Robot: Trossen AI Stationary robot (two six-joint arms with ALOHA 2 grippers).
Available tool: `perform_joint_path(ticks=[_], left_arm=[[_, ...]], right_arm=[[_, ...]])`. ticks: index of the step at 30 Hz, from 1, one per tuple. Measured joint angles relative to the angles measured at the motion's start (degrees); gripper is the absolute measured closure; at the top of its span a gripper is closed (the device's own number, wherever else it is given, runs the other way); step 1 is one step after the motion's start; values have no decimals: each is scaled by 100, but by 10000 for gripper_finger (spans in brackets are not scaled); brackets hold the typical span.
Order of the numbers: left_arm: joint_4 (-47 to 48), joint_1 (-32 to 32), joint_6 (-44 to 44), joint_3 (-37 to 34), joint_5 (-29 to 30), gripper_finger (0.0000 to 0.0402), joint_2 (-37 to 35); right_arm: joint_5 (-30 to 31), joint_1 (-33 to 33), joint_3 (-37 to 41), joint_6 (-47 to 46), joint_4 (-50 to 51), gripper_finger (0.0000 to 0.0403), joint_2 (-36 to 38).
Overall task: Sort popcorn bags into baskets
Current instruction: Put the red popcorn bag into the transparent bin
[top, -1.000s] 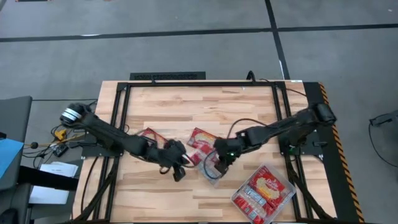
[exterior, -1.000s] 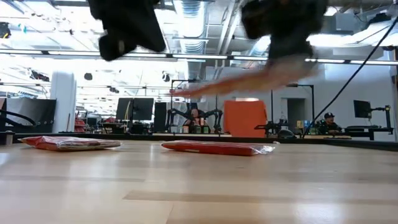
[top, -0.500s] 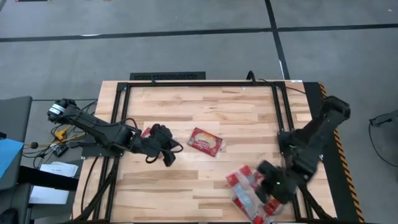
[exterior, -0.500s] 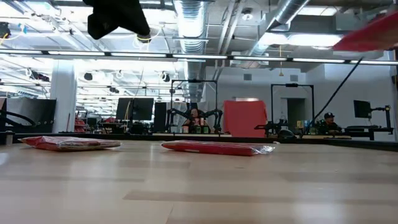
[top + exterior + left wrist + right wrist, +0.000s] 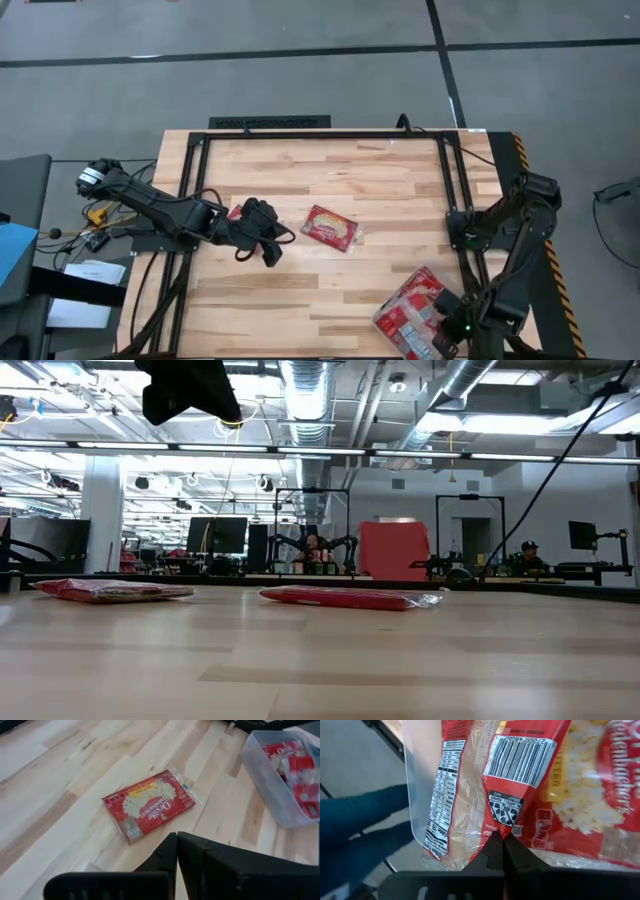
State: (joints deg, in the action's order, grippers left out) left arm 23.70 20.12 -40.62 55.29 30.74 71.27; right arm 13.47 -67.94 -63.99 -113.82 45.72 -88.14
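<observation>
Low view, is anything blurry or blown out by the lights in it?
In the low view, the two popcorn bags on the table are fairly sharp, ceiling lights glare white at upper right, and the dark arm part at the top is soft-edged, near the lens. In the right wrist view, the nearby bag is slightly soft.

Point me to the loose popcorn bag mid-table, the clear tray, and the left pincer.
loose popcorn bag (image 5: 330, 227), high view, centre of its red face
clear tray (image 5: 262, 779), left wrist view, its near side wall
left pincer (image 5: 268, 247), high view, between its fingertips
</observation>
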Motion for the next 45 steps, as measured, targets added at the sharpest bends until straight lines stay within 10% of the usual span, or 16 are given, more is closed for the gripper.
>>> perform_joint_path(ticks=[18, 37, 45], left_arm=[[-2, -223, 54, 0, -46, 401, 0], [-100, -422, 69, 9, -390, 390, 79], [-574, -821, 588, 11, -823, 377, 969]], right_arm=[[-1107, 1037, 2, 2380, -306, 389, -204], [-1199, 1832, 0, 3623, -351, 225, 451], [377, 2810, 0, 3615, 796, 203, 1160]])
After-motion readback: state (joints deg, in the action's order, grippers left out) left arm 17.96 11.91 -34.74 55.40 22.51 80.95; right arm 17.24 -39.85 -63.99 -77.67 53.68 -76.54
